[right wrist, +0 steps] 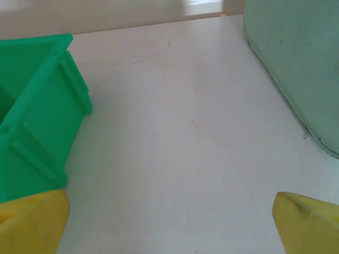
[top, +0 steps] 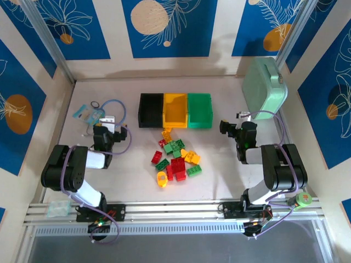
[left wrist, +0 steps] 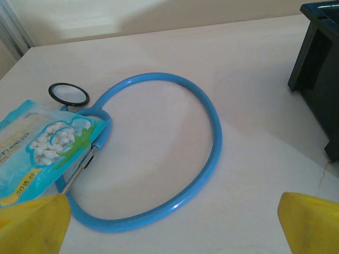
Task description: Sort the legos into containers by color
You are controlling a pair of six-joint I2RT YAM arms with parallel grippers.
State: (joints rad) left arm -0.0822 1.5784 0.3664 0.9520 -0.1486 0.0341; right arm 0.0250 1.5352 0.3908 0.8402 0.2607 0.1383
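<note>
While both gape empty, left tool (left wrist: 170,226), right tool (right wrist: 169,222)

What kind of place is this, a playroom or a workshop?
Probably a robot test booth: two arms bolted to a metal rail, a table walled by blue printed panels, and legos beside three bins.

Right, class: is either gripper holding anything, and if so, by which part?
Nothing is held: the left gripper and right gripper are both open, with nothing between their fingers.
</note>
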